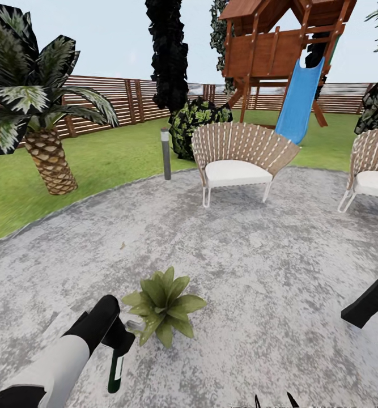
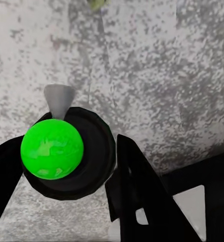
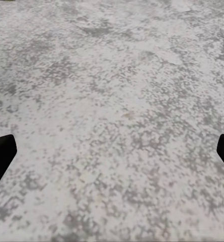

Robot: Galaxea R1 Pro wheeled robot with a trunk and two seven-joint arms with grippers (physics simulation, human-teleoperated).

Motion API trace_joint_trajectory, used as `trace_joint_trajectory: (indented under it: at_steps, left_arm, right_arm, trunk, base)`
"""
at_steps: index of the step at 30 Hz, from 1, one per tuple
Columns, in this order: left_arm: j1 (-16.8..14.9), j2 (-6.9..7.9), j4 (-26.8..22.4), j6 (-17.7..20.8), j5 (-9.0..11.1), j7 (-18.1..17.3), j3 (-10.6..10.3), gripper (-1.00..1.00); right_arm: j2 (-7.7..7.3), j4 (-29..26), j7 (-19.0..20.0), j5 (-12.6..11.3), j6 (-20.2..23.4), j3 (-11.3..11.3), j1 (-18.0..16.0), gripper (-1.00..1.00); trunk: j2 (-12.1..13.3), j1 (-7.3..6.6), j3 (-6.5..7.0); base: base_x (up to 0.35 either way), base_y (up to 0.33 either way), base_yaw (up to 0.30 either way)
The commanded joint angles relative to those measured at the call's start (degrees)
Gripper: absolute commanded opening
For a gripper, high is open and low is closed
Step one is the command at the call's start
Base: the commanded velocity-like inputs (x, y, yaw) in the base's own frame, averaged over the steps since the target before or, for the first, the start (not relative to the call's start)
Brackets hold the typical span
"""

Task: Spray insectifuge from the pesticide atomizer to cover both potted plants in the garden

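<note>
— Where is the slim dark green spray bottle with the white label (image 1: 116, 371) sitting right now?

— It is hanging upright in the left gripper (image 1: 119, 340), low over the mottled grey paved patio (image 1: 257, 266). The black fingers (image 2: 137, 191) are closing on either side of it — clamped on the bottle, with its whitish trigger head (image 1: 133, 324) poking out toward the plant.

— And the plant?

— The low rosette of pointed olive-green leaves (image 1: 165, 305) is sitting on the paving just beside the bottle, nozzle side, barely apart from it.

— What is the left wrist camera giving you?

— It is looking down the bottle: a bright green round patch (image 2: 52, 148) inside a dark ring, the pale nozzle (image 2: 58, 100) sticking out past it.

— The other arm?

— The right gripper (image 3: 112, 151) is hovering over bare paving with its two black tips spread wide apart, gripping nothing. Behind, a white-cushioned wicker chair (image 1: 237, 158) and a grey bollard lamp post (image 1: 165, 153) are standing at the patio's edge.
</note>
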Motion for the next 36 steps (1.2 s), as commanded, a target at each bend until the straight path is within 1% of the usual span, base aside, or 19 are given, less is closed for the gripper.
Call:
trace_joint_trajectory:
  at_steps: [1,3,5,8,10,12,15,18,21,24,25,26,33,36]
  left_arm:
    - [-0.03,-0.29,-0.1,0.3,-0.64,-0.53,-1.96,-1.0]
    - [-0.09,-0.62,-0.1,0.5,-0.54,-0.57,-3.62,-1.0]
    - [-0.11,-0.72,-0.04,0.85,-0.48,-0.67,-4.56,-1.0]
    - [0.05,-0.53,0.79,0.96,-0.46,-0.82,-5.01,-1.0]
    - [0.11,0.02,2.41,0.98,-0.46,-0.85,-5.09,-1.0]
    - [0.08,0.24,2.79,0.99,-0.46,-0.85,-5.07,-1.0]
    - [-0.08,0.25,2.95,0.99,-0.46,-0.87,-4.91,-1.0]
    - [-1.28,0.06,2.99,1.06,-0.46,-0.93,-4.84,-1.0]
    - [-4.36,-0.29,3.99,1.27,-0.39,-0.94,-4.84,-1.0]
    - [-6.94,-0.35,6.88,1.46,-0.38,-0.94,-4.89,-1.0]
    - [-8.26,-0.21,8.59,1.5,-0.37,-0.94,-4.86,-1.0]
    - [-8.81,-0.18,9.53,1.51,-0.37,-0.94,-4.87,-1.0]
    - [-8.68,0.3,10.61,1.2,-0.47,-0.94,-5.2,-1.0]
    - [-8.59,0.27,10.62,1.09,-0.54,-0.94,-5.3,-1.0]
  right_arm:
    - [0.0,0.06,-0.57,0.63,-0.13,-0.1,-0.05,1.0]
    - [0.0,0.06,-0.57,0.63,-0.13,-0.1,-0.03,1.0]
    - [0.0,0.06,-0.57,0.63,-0.12,-0.1,-0.04,1.0]
    - [0.0,0.06,-0.57,0.63,-0.12,-0.1,-0.04,1.0]
    - [0.0,0.1,-0.57,0.63,-0.13,-0.1,-0.04,1.0]
    - [0.0,0.13,-0.55,0.66,-0.08,-0.1,-0.03,1.0]
    - [0.0,0.15,-0.49,0.78,-0.05,-0.1,-0.04,1.0]
    - [0.0,0.18,-0.49,0.8,-0.05,-0.1,-0.03,1.0]
    - [0.0,0.23,-0.48,0.8,-0.05,-0.03,-0.04,1.0]
    - [0.0,0.24,-0.48,0.81,-0.05,-0.02,-0.03,1.0]
    - [0.0,0.24,-0.48,0.82,-0.05,-0.03,-0.03,1.0]
    - [0.0,0.24,-0.47,0.84,-0.05,-0.02,-0.03,1.0]
    - [0.0,0.24,-0.48,0.86,0.0,-0.01,-0.03,1.0]
    - [0.0,0.24,-0.48,0.89,0.0,-0.02,-0.04,1.0]
  trunk:
    - [-0.02,-0.01,-0.05]
    - [-0.02,-0.01,-0.05]
    - [-0.02,-0.01,-0.05]
    - [-0.02,-0.01,-0.05]
    - [-0.02,-0.01,-0.05]
    - [-0.02,-0.01,-0.05]
    - [-0.02,-0.01,-0.05]
    - [-0.02,-0.01,-0.05]
    - [-0.02,-0.01,-0.05]
    - [-0.02,-0.01,-0.05]
    - [-0.02,-0.01,-0.05]
    - [-0.02,-0.01,-0.05]
    - [-0.02,-0.01,-0.05]
    - [-0.02,-0.01,-0.05]
  base:
    - [0.0,0.0,-0.238]
    - [0.0,0.0,-0.268]
    - [0.0,0.0,-0.289]
    - [0.0,0.0,-0.285]
    - [0.0,0.0,-0.101]
    - [0.0,0.0,-0.025]
    - [0.0,0.0,-0.007]
    - [0.0,0.0,0.0]
    - [0.0,0.0,0.0]
    - [0.0,0.0,0.0]
    - [0.0,0.0,0.0]
    - [0.0,0.0,0.0]
    - [-0.004,0.0,0.0]
    - [-0.226,0.0,0.0]
